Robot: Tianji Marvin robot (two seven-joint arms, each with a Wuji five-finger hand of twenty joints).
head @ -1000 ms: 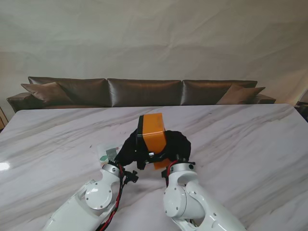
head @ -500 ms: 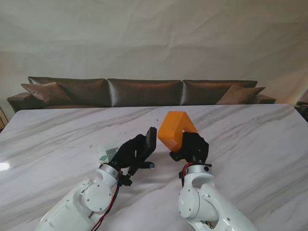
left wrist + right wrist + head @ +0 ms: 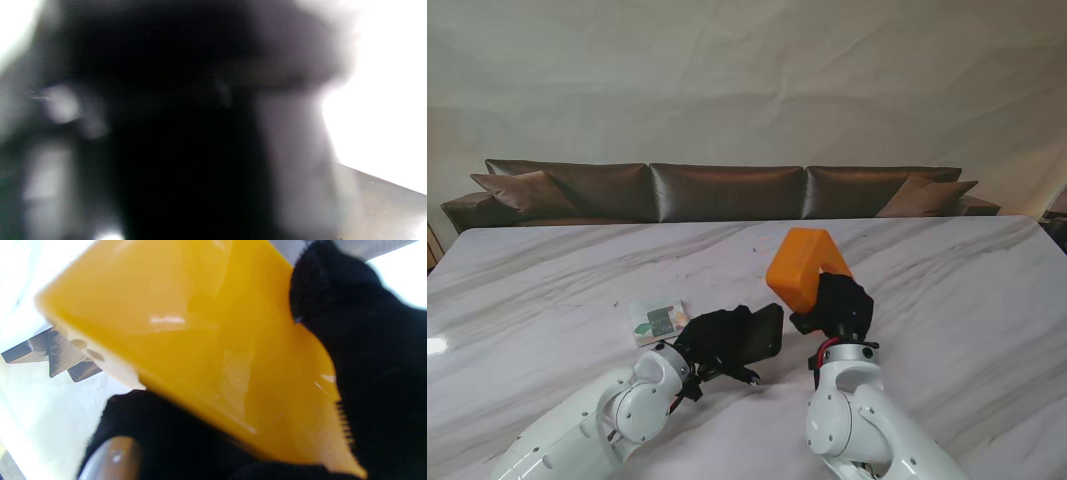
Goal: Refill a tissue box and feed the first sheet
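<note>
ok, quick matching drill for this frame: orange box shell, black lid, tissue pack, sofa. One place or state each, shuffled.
Things:
1. orange box shell
2. black lid
3. tissue pack
4. sofa

Places or states:
A. lying on the marble table, left of both hands
B. behind the table's far edge
C. held in the left hand
D. raised in the right hand

Pairs: 1-D, 2-C, 3-A, 4-B

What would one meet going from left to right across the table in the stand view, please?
Tissue pack → left hand holding the black lid → right hand holding the orange box.
</note>
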